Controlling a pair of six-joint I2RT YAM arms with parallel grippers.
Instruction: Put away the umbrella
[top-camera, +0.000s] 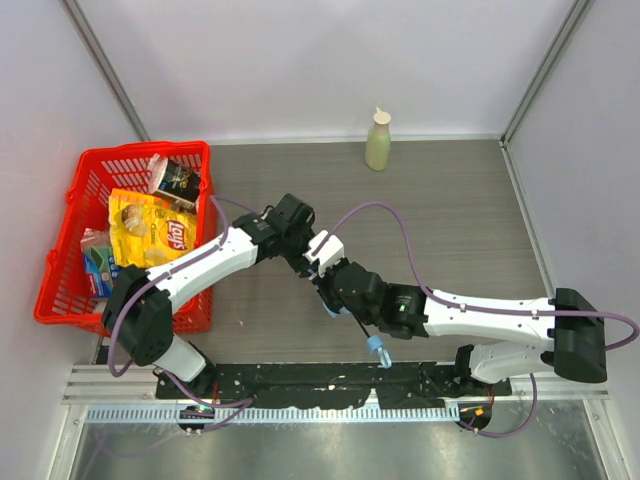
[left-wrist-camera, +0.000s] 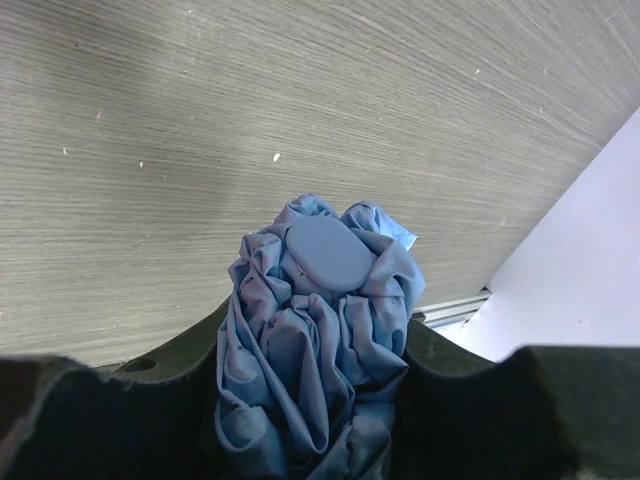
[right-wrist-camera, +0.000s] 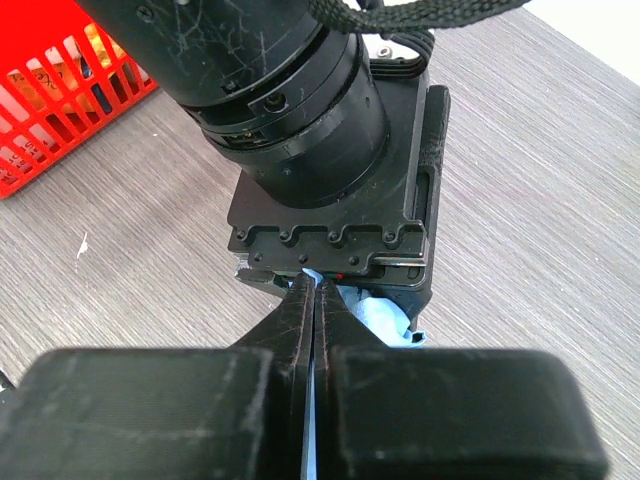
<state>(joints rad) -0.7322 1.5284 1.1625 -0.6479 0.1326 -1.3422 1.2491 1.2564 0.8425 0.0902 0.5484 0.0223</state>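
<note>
Fabric hides most of what matters. From the left wrist, the umbrella (left-wrist-camera: 312, 345) shows only as a crumpled sky-blue bundle with an oval cap (left-wrist-camera: 328, 252) on its end. It is cut off at the bottom edge, with no shaft or handle showing. The bundle fills the gap in the left gripper (left-wrist-camera: 310, 375), whose dark fingers (left-wrist-camera: 455, 375) press in on both sides, partly closed on the cloth.

From above, the bundle is almost wholly covered where the two wrists meet over the middle of the table (top-camera: 460, 220). A thin black shaft (top-camera: 360, 330) and a small light-blue handle (top-camera: 377, 348) stick out toward the near edge, past the right wrist. Only this view shows them.

The right gripper (right-wrist-camera: 311, 300) has its fingers (right-wrist-camera: 340, 330) pressed flat together. A sliver of blue runs along the seam, but I cannot tell whether it is pinched there or merely lies behind. Directly ahead, the body of the left gripper blocks the umbrella apart from a corner of blue.

Counted: two arms, one umbrella, one pale green bottle (top-camera: 379, 142) standing at the far edge, and one red basket (top-camera: 62, 262) on the left. The basket holds a yellow chip bag (top-camera: 150, 228), a dark packet and at least one more packet half buried. The right wrist view catches only a corner of the basket.
</note>
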